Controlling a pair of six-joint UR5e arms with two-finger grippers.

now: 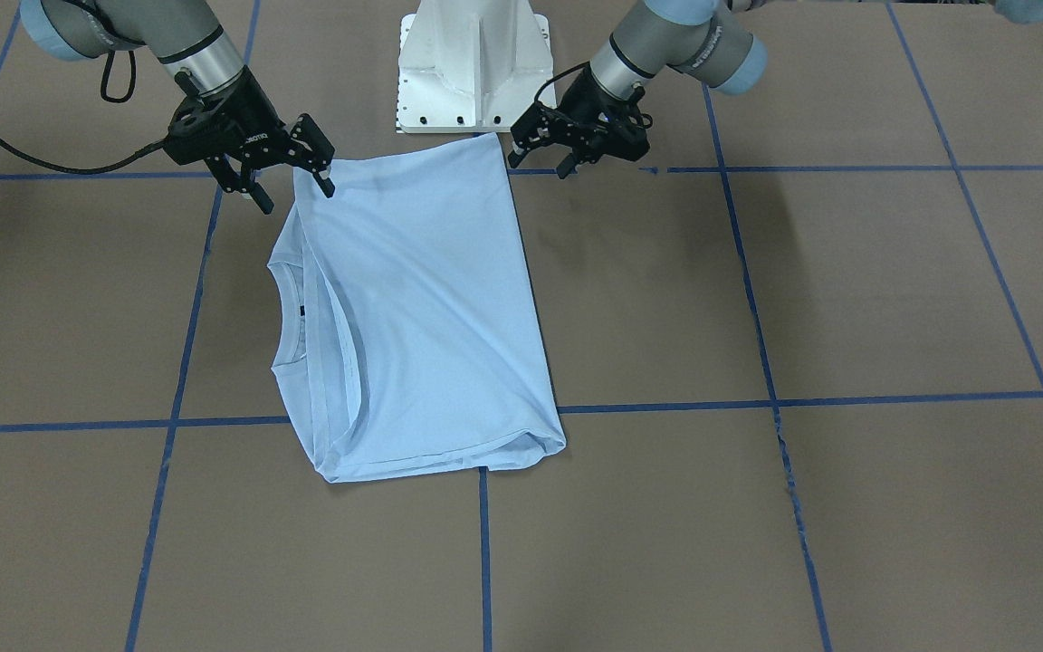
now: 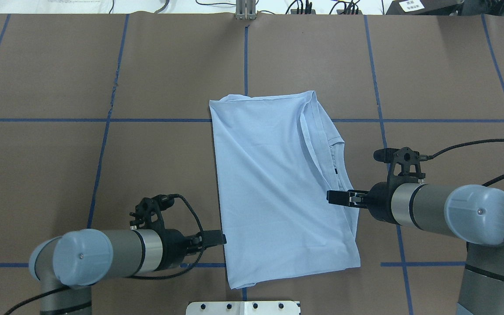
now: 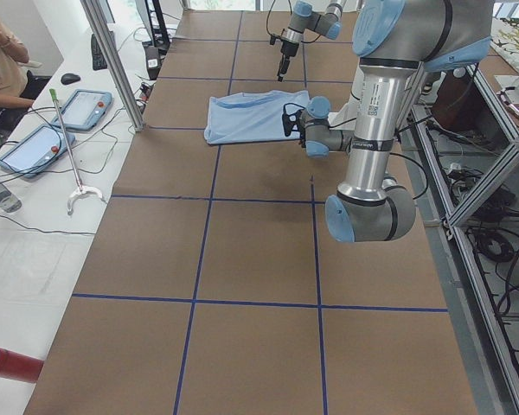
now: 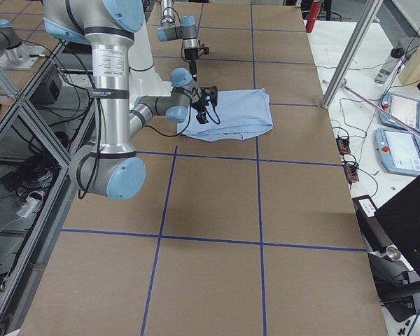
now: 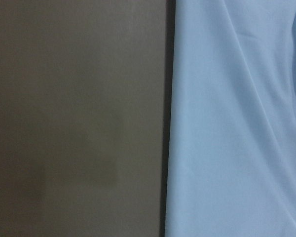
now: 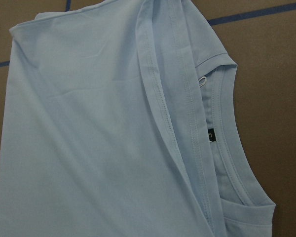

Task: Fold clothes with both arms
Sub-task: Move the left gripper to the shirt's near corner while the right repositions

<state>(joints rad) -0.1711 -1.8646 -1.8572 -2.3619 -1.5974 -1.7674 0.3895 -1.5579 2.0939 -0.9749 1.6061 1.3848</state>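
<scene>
The light blue T-shirt point(image 1: 422, 299) lies folded lengthwise on the brown table, also seen from overhead point(image 2: 274, 175). Its ribbed collar and dark neck label point(image 6: 210, 134) show on the robot's right side; the logo is hidden. My left gripper point(image 1: 540, 167) is open and empty, hovering just off the shirt's left edge near the base point(image 2: 217, 238). My right gripper point(image 1: 298, 199) is open and empty, with one finger over the shirt's right near corner point(image 2: 336, 197). The left wrist view shows the shirt's straight edge point(image 5: 170, 118) against bare table. No fingers show in either wrist view.
The white pedestal base point(image 1: 472, 72) stands right behind the shirt's near end. Blue tape lines point(image 1: 757, 398) grid the brown table. Tablets and cables point(image 3: 78, 108) lie on a side bench beyond the far edge, with a person point(image 3: 0, 52) there.
</scene>
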